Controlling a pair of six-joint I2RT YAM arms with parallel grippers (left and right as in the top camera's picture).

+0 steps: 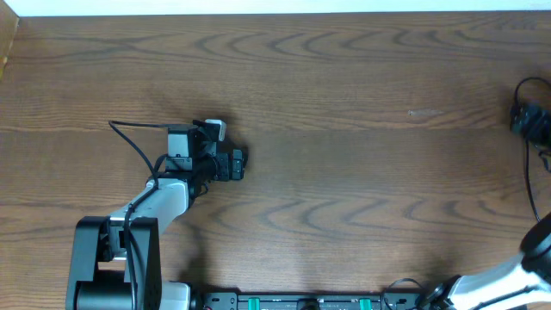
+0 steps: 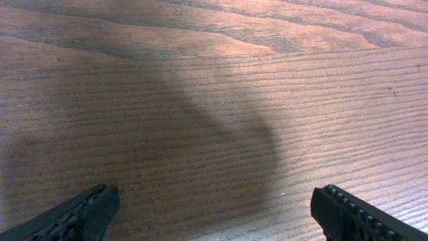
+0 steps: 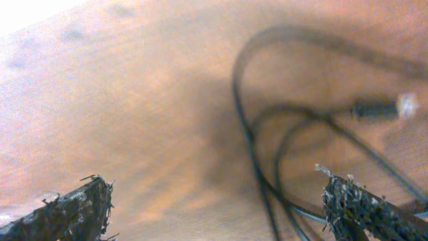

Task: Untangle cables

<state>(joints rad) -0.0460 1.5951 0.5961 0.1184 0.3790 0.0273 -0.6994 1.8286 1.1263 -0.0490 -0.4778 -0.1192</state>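
In the right wrist view, thin black cables (image 3: 249,134) lie looped on the wood. One ends in a dark plug (image 3: 378,108) with a pale tip. My right gripper (image 3: 217,204) is open just above them. Two strands run between its frayed fingertips, close to the right one (image 3: 358,207), and nothing is gripped. In the overhead view the right gripper (image 1: 529,119) is a dark mass at the far right edge, with a thin black loop beside it. My left gripper (image 1: 239,164) is open at left centre. It (image 2: 214,213) has only bare table under it.
The wooden table (image 1: 344,95) fills the overhead view. A pale strip runs along its far edge. The left arm's base (image 1: 108,267) stands at the near left, and a black rail (image 1: 293,301) runs along the near edge. The right arm (image 1: 516,275) comes in at the bottom right.
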